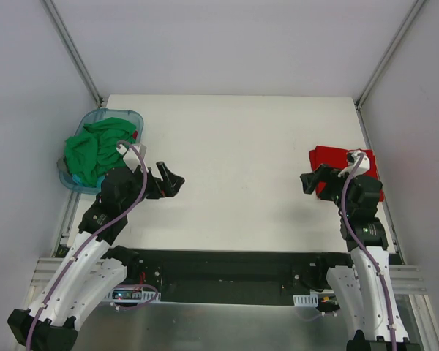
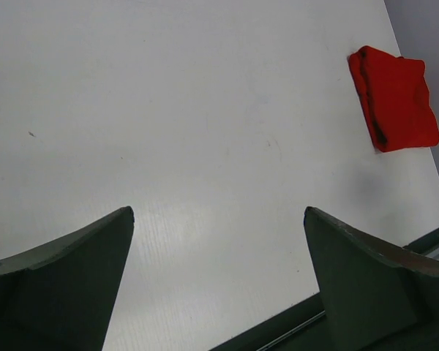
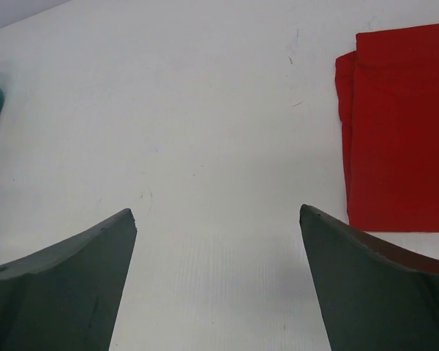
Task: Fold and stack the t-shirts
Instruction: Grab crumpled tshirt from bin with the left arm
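Sitting between shirts: red t-shirt [image 1: 331, 158] folded on counter [image 1: 234, 146]; L tool [image 1: 173, 178] & R tool [image 1: 312, 181] both apart, empty. Next, prob: L lifts green t-shirt [image 1: 95, 150] from basket [image 1: 132, 115].

Basket [image 1: 96, 115] left, lone t-shirt [image 1: 328, 159] right

Top view looks down on the whole desk [image 1: 234, 146] from above the near edge; both low wrist views share the red t-shirt [image 2: 394, 99].
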